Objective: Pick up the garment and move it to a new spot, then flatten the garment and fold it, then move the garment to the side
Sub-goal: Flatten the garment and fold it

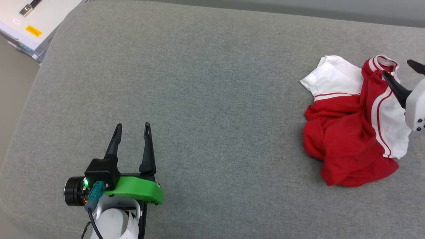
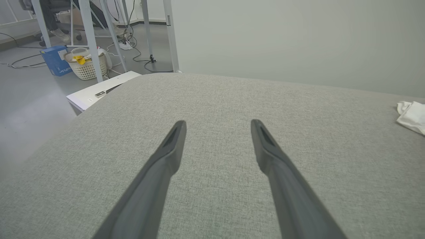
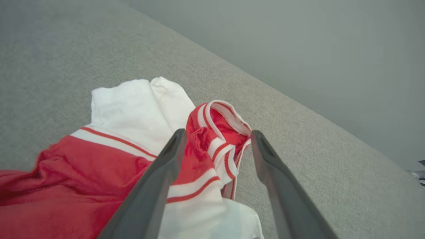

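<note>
The grey fabric-covered surface [image 1: 212, 99] spans almost the whole head view. Its rounded left edge runs from the upper left down to the lower left, and its far edge meets a pale wall. The middle is a wide bare stretch. The garment [image 1: 345, 146] lies crumpled at the far right of the surface, short of the far edge, red body toward the near side and a white sleeve [image 1: 332, 78] spread toward the left. Off the upper-left corner stands a white unit [image 1: 36, 23], just beside the rounded edge. The left gripper [image 1: 132, 126] hovers over bare fabric at the lower left, well apart from the garment, fingers spread. The right gripper [image 3: 218, 132] is at the garment's right side, fingers spread wide with the striped collar [image 3: 225, 116] lying between them, unpinched. A yellow label [image 1: 33, 31] marks the white unit.
</note>
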